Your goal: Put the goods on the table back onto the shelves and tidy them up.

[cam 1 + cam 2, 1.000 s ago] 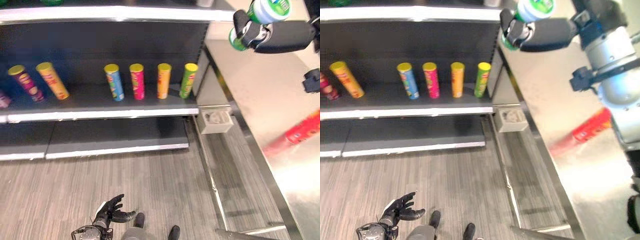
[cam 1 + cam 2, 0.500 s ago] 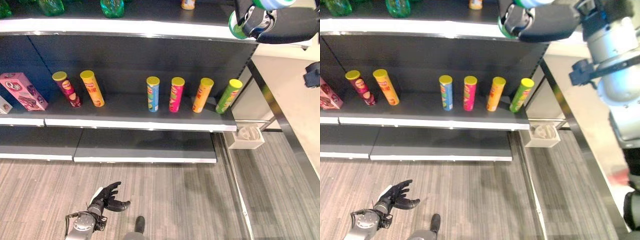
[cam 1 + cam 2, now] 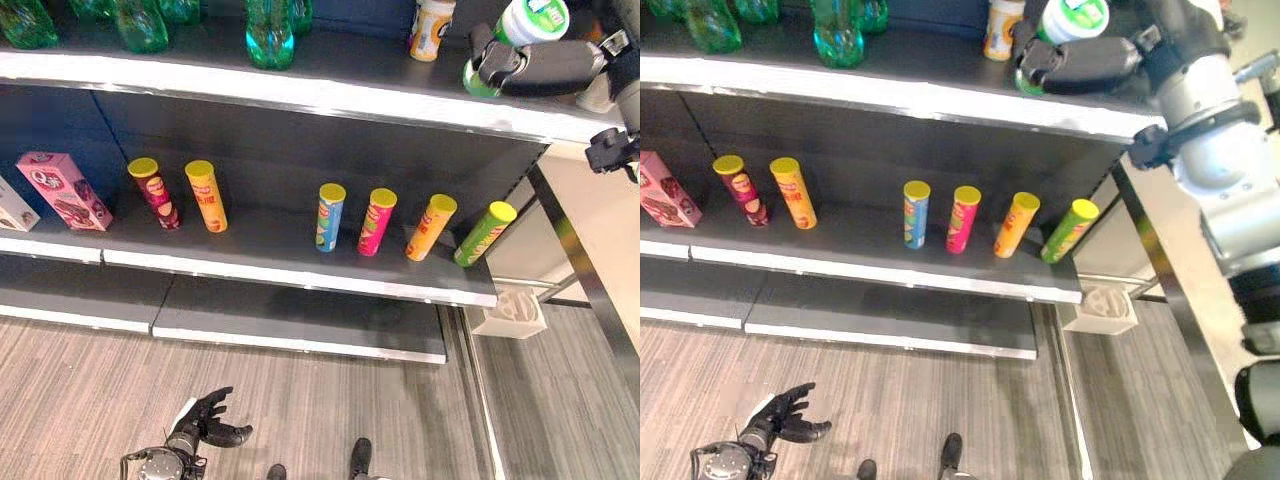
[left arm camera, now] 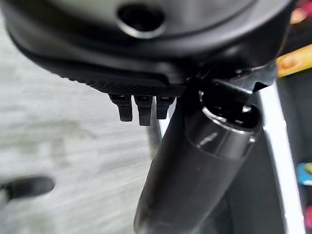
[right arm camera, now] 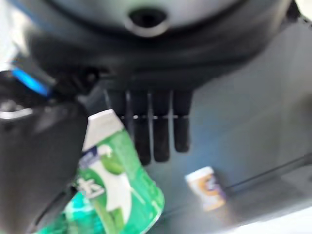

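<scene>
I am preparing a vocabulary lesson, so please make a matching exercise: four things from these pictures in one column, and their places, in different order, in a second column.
1. green-and-white bottle
2. pink box
3. lime-green can
4. left hand

A. left end of the middle shelf
B. low, above the wooden floor
C. in the right hand, at the top shelf
D. right end of the can row, leaning

Pairs: 1-C, 2-A, 3-D, 4-B

Both arms are silver-grey cylinders with rounded joint housings and black clamp-like collars, each ending in a dark, matte hand: the right hand (image 3: 1080, 62) has a smooth black shell and slim segmented fingers, and the left hand (image 3: 205, 427) joins a round metallic wrist ring.
</scene>
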Tool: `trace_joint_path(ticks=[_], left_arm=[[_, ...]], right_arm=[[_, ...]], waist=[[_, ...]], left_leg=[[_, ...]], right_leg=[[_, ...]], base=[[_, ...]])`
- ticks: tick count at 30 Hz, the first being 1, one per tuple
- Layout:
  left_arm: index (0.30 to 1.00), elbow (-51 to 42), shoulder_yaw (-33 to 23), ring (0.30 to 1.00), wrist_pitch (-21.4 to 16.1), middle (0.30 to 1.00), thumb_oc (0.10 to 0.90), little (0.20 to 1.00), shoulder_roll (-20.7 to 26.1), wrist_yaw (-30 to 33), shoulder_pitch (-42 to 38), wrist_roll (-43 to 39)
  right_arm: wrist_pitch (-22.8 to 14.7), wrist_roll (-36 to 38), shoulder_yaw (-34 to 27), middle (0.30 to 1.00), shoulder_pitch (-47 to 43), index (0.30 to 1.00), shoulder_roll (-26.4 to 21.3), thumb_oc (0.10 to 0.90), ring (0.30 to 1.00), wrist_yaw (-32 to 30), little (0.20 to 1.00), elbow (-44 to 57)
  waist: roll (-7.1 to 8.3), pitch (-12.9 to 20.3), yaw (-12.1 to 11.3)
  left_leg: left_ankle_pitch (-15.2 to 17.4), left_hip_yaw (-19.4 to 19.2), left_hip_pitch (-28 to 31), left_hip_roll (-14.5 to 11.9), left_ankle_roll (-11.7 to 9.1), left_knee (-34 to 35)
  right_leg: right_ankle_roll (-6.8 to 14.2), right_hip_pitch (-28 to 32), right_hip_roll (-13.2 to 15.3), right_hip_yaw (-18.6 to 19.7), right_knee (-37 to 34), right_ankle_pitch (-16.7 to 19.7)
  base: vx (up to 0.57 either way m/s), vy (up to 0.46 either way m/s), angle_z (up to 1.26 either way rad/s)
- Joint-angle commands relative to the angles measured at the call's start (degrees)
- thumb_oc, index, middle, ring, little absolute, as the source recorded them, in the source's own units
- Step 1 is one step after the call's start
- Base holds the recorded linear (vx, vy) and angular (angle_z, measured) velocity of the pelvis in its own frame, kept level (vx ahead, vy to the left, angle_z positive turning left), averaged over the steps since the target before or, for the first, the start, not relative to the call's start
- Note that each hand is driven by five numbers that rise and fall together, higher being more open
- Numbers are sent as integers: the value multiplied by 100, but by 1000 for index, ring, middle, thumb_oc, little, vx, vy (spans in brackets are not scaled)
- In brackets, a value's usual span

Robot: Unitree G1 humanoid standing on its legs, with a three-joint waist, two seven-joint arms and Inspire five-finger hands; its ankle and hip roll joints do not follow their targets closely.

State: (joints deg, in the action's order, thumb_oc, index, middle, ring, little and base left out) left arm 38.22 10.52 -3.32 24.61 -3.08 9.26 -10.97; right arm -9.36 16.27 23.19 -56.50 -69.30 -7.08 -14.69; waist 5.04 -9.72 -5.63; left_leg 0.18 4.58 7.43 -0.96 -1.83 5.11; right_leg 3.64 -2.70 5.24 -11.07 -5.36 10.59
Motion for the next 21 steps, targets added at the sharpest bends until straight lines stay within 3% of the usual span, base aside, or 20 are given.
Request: trace_joint_path(ticks=[1,13,21], left_arm=[[900,-150,139,900,-275,900,800,900,337,86,-268,16],[900,436,125,900,-240,900,800,900,293,214,-285,-94],[900,522,199,900,-236,900,800,900,269,251,-375,-139]], right_arm=[[-130,204,137,300,-1078,300,-317,400,300,-407,300,-403],[38,226,1292,300,-2194,300,60,400,300,-269,300,-1901],[107,205,1524,300,-2419,300,197,400,300,-189,300,-2354]], waist=[[108,564,-155],[181,566,-330],[185,549,-380]], left_leg=[[76,-182,-330,-203,-347,-11],[14,-26,-375,-312,-509,-11],[-47,136,-471,-307,-576,-11]], right_leg=[[679,484,288,-126,36,-589],[610,706,264,-511,36,-742],[605,786,288,-778,36,-772]], base=[[61,-94,24],[33,-52,17],[25,-32,22]])
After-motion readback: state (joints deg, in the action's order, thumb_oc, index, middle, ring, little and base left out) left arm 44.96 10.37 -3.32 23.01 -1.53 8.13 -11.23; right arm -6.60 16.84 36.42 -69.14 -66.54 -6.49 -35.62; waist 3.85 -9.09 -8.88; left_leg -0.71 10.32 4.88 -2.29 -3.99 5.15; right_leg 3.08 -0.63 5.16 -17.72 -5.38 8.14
